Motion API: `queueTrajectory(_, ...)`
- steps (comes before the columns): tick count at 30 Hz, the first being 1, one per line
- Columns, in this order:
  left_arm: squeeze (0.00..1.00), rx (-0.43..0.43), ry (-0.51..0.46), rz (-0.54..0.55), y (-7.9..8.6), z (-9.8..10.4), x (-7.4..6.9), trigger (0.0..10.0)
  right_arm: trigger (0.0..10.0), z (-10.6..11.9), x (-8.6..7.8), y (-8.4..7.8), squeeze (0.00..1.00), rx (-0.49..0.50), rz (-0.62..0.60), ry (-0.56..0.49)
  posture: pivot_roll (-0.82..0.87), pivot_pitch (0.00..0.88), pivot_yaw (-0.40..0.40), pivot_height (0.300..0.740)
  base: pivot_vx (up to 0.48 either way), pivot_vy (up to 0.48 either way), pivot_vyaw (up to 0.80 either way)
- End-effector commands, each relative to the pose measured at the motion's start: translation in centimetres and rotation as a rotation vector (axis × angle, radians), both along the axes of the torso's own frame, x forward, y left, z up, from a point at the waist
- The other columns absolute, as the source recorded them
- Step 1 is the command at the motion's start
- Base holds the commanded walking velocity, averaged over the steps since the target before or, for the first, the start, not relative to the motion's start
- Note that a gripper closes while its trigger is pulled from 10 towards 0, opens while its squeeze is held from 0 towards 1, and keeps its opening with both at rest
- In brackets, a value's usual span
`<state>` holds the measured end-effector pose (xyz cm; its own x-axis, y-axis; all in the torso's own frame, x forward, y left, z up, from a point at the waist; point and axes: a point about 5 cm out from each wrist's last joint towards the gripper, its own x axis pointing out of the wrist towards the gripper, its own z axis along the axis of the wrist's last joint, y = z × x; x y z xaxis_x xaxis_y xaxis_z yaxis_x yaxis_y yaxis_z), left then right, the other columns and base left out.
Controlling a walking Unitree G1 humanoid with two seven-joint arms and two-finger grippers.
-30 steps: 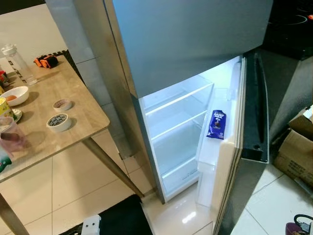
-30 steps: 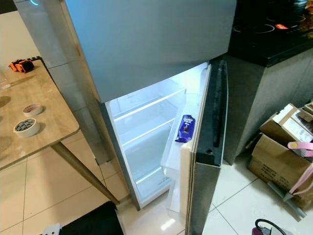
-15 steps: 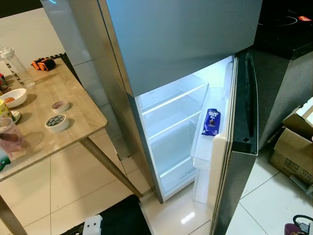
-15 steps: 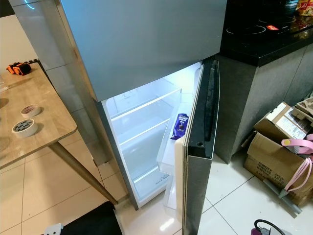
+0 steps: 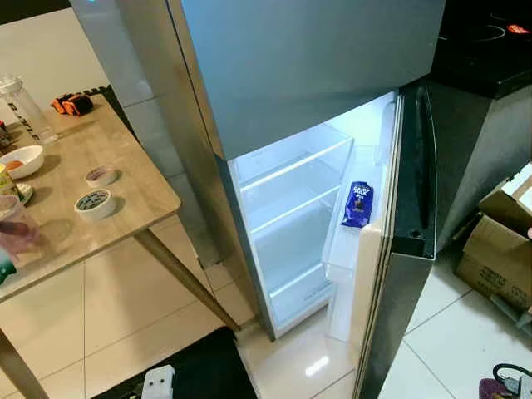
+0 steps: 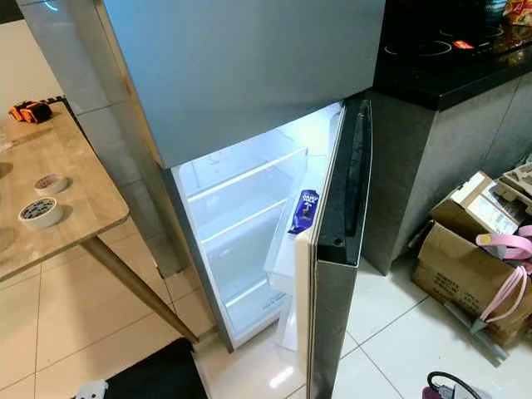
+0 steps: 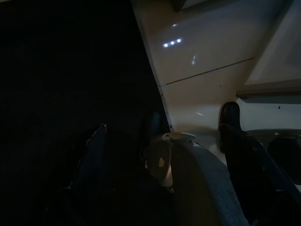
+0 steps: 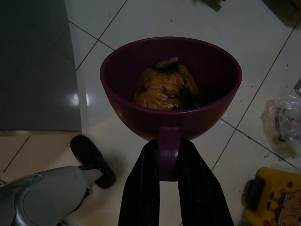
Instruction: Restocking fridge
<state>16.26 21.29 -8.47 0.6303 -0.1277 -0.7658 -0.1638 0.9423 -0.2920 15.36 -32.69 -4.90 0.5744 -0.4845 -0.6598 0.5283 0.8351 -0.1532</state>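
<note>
The glossy purple bowl (image 8: 170,89), holding a crumpled orange-brown food item (image 8: 164,87), hung low over the tiled floor, its handle pinched by the right gripper (image 8: 169,165). It was not yet stocked. The fridge (image 5: 316,208) stood open, its white shelves bare (one blue packet (image 5: 358,204) in the door). The left gripper (image 7: 188,141) was idle, fingers apart.

Fridge (image 5: 291,208) open and lit, shelves bare; blue packet (image 5: 358,204) (chocolate, perhaps) upright in door rack.
</note>
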Motion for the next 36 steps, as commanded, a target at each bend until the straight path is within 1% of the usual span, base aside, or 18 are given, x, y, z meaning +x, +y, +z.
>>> queueTrajectory(1,0.00,0.007,0.026,0.008,0.05,-0.32,-0.70,10.0,10.0,-0.25,-0.05,0.34,0.00,0.013,0.009,0.013,-0.16,0.079,0.052,0.740,-0.480,0.000,0.00)
queueTrajectory(18,0.00,-0.002,0.018,0.017,-0.19,-0.29,-0.54,10.0,10.0,-0.51,-0.13,0.77,0.00,0.025,0.025,0.023,-0.16,0.088,0.050,0.740,-0.460,0.000,0.00)
queueTrajectory(30,0.00,-0.007,-0.006,0.049,0.38,-0.06,-0.34,10.0,10.0,-0.58,-0.12,0.90,0.00,0.033,0.031,0.024,-0.16,0.087,0.048,0.740,0.000,0.000,0.00)
queueTrajectory(36,0.00,0.003,-0.008,0.033,0.37,0.01,-0.15,10.0,10.0,-0.59,-0.11,0.93,0.00,0.036,0.031,0.022,-0.16,0.087,0.048,0.740,0.000,0.000,0.00)
